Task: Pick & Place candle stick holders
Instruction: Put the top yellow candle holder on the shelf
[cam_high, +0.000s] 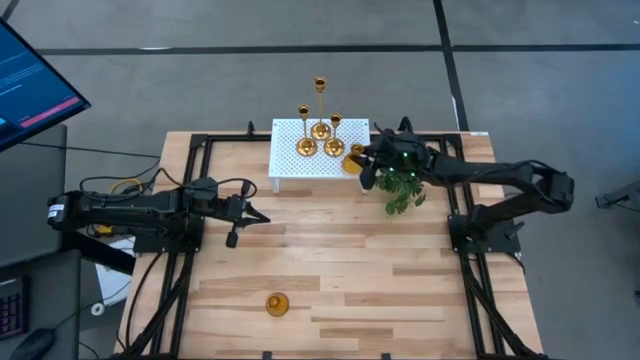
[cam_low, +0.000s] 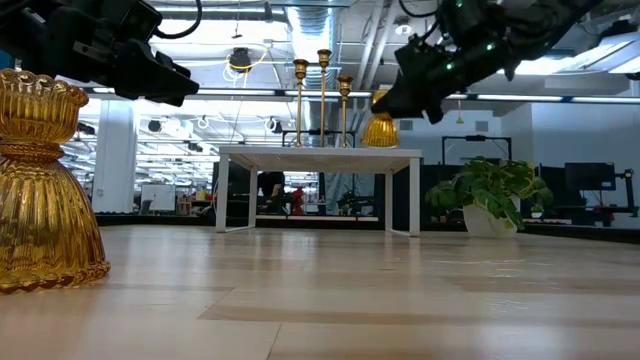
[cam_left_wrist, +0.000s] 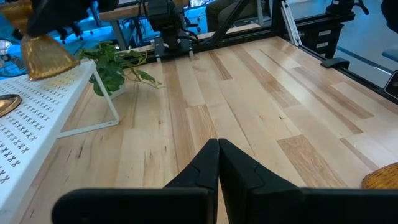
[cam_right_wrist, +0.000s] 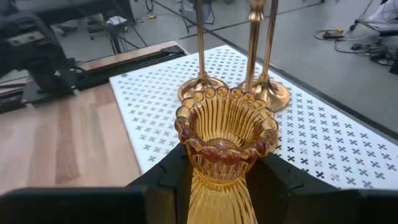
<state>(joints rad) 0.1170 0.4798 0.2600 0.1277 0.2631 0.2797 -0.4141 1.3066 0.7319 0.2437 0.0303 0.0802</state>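
Three tall thin-stemmed gold candle stick holders (cam_high: 320, 128) stand by their round bases on the white perforated stand (cam_high: 295, 165) at the table's far side; they also show in the right wrist view (cam_right_wrist: 255, 37). My right gripper (cam_high: 362, 157) is shut on a short bulbous amber-gold holder (cam_right_wrist: 225, 143) at the stand's right edge. Another short holder (cam_high: 276, 304) stands by its base on the table near the front edge, and shows close up in the low view (cam_low: 40, 190). My left gripper (cam_high: 255, 215) is shut and empty above the table's left middle. My right gripper pinches the short holder's narrow waist (cam_right_wrist: 219, 173) between its two fingers (cam_right_wrist: 171, 174), just under the beaded cup. The fingers come from the table's right, slanting down. The holder stays upright, its base (cam_low: 381, 140) at the stand's top; whether it rests there I cannot tell.
A green leafy plant (cam_high: 400, 190) in a white pot stands just right of the stand, under my right arm. Black frame rails (cam_high: 190, 190) run along the table's left and right sides. Bare wood (cam_high: 350, 260) lies between the stand and the front holder.
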